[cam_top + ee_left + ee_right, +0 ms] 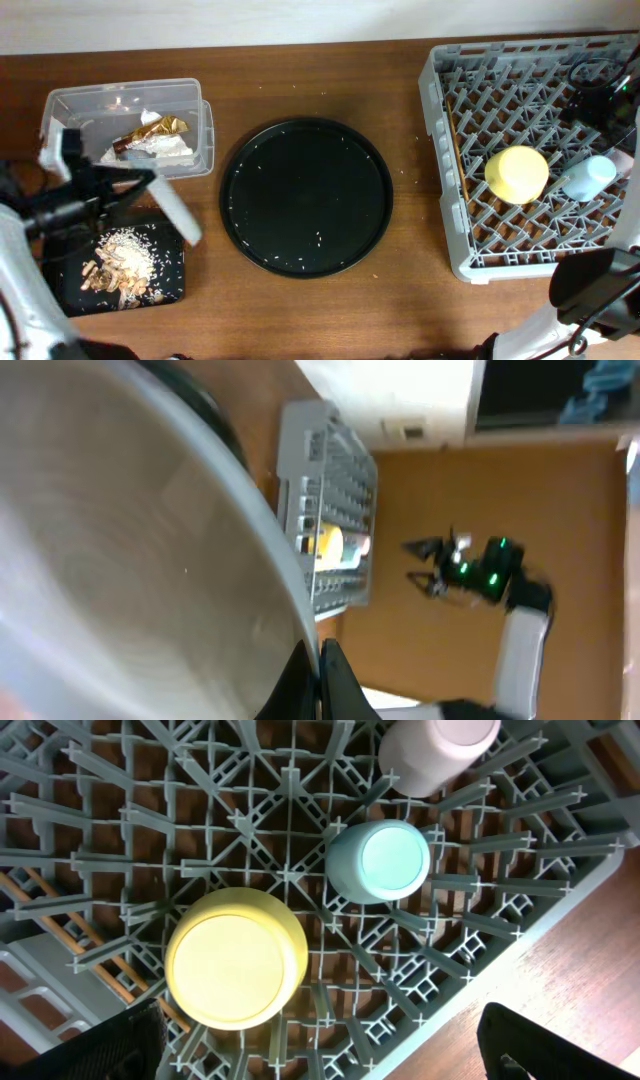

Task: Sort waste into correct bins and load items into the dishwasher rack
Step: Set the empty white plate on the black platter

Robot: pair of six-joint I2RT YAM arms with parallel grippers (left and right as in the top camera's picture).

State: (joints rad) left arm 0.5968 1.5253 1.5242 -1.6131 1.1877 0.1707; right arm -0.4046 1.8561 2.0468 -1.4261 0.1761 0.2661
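Pinching tilted plate [120,540] in left gripper [318,672] over flat black tray [70,288], left edge; holding right gripper [320,1055] spread above racked yellow bowl [237,957]

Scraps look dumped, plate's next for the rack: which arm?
Left: the left gripper clamps the plate at the black tray; the right gripper hangs open over the rack, empty.

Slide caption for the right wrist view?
Yellow bowl, blue cup and pink cup standing among the pegs of the grey rack.

no readable text, label or number on anything in view
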